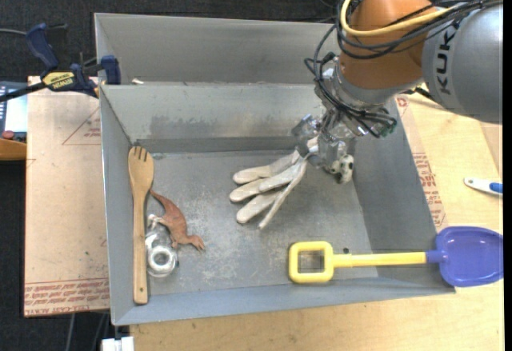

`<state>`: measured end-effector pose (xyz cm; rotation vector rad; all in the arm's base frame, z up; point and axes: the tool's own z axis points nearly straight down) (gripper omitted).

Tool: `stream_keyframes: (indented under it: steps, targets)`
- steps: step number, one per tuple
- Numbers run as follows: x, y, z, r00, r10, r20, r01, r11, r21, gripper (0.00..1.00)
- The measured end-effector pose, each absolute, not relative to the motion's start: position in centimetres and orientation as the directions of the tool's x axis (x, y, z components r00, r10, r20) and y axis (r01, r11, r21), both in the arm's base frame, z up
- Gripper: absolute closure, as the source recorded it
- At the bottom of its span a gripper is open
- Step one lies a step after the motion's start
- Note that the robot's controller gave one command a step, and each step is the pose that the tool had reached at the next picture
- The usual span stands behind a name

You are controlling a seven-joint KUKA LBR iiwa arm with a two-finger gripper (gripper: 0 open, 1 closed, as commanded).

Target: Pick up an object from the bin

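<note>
My gripper hangs in the bin's right half, toward the back, under the orange wrist cover. A pale white glove stretches from it down to the left, its fingers splayed over the bin floor. The glove's cuff end runs up between my fingers, which are shut on it. A small black-and-white part shows at the gripper's lower right tip.
A toy shovel with a yellow handle lies along the front wall, its purple blade over the right rim. At the left lie a wooden fork, a brown toy dinosaur and a metal ring.
</note>
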<state>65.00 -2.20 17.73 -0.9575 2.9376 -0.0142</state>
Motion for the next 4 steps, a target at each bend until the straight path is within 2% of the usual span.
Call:
stream_keyframes:
  steps: [1,2,3,4]
  targets:
    - [64.4,-1.4,17.5,-0.825,-0.562,-0.051,-0.562,0.827,-0.027,1.00]
    - [63.5,0.8,16.7,-0.854,-0.517,-0.047,-0.517,0.856,-0.018,1.00]
    - [65.1,-3.9,25.8,-0.850,-0.524,-0.055,-0.523,0.852,-0.024,1.00]
    - [64.3,-3.1,26.5,-0.844,-0.535,-0.044,-0.535,0.845,-0.017,1.00]
